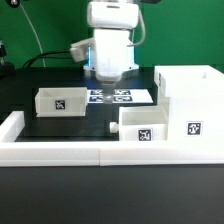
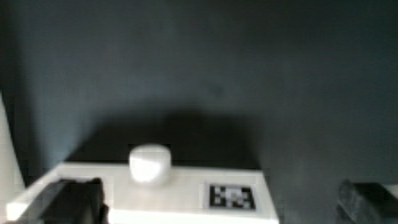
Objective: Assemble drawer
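Note:
The tall open-fronted box housing (image 1: pixel 190 98) stands at the exterior view's right. One small tray (image 1: pixel 145 123) sits in front of it, against the housing's left side, and a second tray (image 1: pixel 60 101) stands at the left; each shows a square tag. My gripper (image 1: pixel 108 72) hangs above the middle of the table, in front of the marker board (image 1: pixel 122 96). In the wrist view the gripper (image 2: pixel 217 205) is open, its dark fingers (image 2: pixel 63 200) far apart and holding nothing. A white part (image 2: pixel 178 185) with a rounded knob (image 2: pixel 148 164) and a tag lies below, between them; the view is blurred.
A low white wall (image 1: pixel 90 150) borders the black table (image 1: pixel 60 125) along the front and the left side. Cables hang behind the arm at the back left.

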Controlling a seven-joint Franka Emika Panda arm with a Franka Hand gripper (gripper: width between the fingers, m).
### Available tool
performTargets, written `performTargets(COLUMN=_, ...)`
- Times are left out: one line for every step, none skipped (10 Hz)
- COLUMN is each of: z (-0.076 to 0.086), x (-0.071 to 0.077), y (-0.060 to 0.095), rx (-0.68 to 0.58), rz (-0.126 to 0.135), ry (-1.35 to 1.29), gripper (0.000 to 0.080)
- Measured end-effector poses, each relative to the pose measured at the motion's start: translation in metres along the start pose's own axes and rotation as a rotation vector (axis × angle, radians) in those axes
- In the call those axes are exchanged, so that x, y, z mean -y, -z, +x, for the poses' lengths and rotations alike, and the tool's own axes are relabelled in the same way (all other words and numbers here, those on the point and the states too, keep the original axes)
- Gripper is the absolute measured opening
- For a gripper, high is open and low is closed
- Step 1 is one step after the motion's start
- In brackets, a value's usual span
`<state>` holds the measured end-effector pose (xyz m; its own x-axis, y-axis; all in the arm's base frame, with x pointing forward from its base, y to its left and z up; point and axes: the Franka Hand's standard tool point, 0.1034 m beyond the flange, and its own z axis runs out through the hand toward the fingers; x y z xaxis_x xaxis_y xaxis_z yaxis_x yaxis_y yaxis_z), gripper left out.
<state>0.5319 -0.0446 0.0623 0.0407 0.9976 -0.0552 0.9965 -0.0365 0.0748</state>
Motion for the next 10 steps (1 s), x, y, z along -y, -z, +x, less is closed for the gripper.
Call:
performTargets(z=-0.01, x=0.002, y=-0.005, rx=-0.008, rz=0.009, ry=0.009, gripper=0.0649)
performTargets(z=-0.021, x=0.003, y=-0.013, rx=-0.033, rz=0.019, ry=0.028, gripper=0.0649)
performTargets(z=-0.031, x=0.005, y=-0.022, rx=-0.067, rz=0.027, ry=0.048, gripper=0.0649)
performTargets(z=-0.036, x=0.008, y=-0.031, rx=-0.104, rz=0.036, ry=0.054, gripper=0.0649)
performTargets(z=-0.036, x=0.008, y=-0.038, rx=-0.145, rz=0.039, ry=0.06, gripper=0.0649)
performTargets(z=-0.037, x=0.009, y=-0.045, rx=-0.18, rz=0.05, ry=0.068, gripper=0.0649)
performTargets(z=-0.036, x=0.009, y=-0.051, rx=-0.202, rz=0.058, ry=0.054, gripper=0.0649)
performTargets(z=-0.025, x=0.009, y=-0.053, rx=-0.207, rz=0.067, ry=0.032, gripper=0.0649)
performTargets(z=-0.018, x=0.009, y=-0.055, rx=-0.21, rz=0.071, ry=0.031, gripper=0.0649)
performTargets(z=-0.011, x=0.009, y=-0.056, rx=-0.21, rz=0.077, ry=0.002, gripper=0.0649)
